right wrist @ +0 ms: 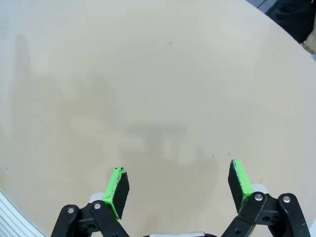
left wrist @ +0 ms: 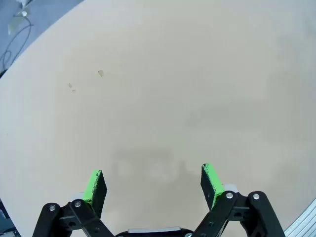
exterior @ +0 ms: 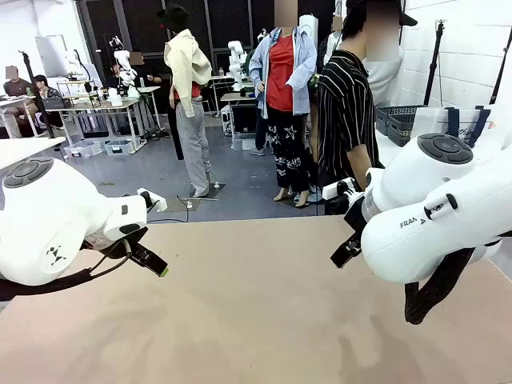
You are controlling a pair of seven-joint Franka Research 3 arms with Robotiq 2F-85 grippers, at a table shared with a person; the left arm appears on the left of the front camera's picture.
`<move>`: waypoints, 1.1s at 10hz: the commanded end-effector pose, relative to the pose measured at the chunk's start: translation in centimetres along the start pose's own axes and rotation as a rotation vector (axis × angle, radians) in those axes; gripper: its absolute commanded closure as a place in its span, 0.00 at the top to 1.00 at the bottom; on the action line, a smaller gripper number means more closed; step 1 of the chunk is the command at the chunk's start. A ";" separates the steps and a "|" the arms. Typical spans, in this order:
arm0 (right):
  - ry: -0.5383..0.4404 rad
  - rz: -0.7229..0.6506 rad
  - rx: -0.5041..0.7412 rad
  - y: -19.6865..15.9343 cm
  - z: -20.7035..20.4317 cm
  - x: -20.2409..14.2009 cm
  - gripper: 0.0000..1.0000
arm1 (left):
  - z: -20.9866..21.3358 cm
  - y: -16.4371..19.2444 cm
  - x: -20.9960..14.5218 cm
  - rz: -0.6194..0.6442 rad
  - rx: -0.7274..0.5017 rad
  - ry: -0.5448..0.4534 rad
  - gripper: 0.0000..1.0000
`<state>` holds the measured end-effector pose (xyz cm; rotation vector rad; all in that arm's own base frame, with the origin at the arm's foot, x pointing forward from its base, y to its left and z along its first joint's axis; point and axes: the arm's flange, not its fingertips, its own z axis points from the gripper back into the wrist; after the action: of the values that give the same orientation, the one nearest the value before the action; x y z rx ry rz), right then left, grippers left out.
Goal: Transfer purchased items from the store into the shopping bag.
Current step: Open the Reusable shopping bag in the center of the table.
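Note:
The store, a dark slotted basket (exterior: 398,122), stands at the far right behind the person, beyond my table. Beside it is the shopping bag (exterior: 436,126), white with navy strap handles, partly hidden by my right arm. The purchased items are out of view. My left gripper (left wrist: 154,180) hangs open over bare tan tabletop, nothing between its green pads; from the front it sits low at the left (exterior: 158,268). My right gripper (right wrist: 180,182) is open too, over bare table, and shows near the middle right (exterior: 346,254).
The tan table (exterior: 256,320) stretches between the arms. A person in a striped shirt (exterior: 346,112) stands at its far right side. The table's far edge (left wrist: 29,54) meets grey floor. Other people and tables are farther back.

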<state>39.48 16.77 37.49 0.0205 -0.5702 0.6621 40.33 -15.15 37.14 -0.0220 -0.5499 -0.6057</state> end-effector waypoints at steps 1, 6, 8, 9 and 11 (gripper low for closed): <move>-0.009 0.000 -0.003 0.0 0.1 0.1 1.00 | 0.0 0.0 0.0 0.000 0.000 0.000 1.00; -0.009 0.000 -0.003 0.0 0.1 0.1 1.00 | 0.0 0.0 0.0 0.000 0.000 0.000 1.00; -0.009 0.000 -0.003 0.0 0.1 0.1 1.00 | 0.0 0.0 0.0 0.000 0.000 0.000 1.00; 0.000 0.001 -0.001 0.0 0.0 0.0 1.00 | 0.0 -0.1 0.0 -0.003 -0.001 0.000 1.00; -0.120 -0.115 -0.227 -3.4 5.0 0.7 1.00 | 6.0 1.9 1.7 0.039 0.180 -0.166 1.00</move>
<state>40.46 14.01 40.41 -0.0358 -0.6585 0.5801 40.92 -13.82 40.28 0.0107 -0.6493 -0.5731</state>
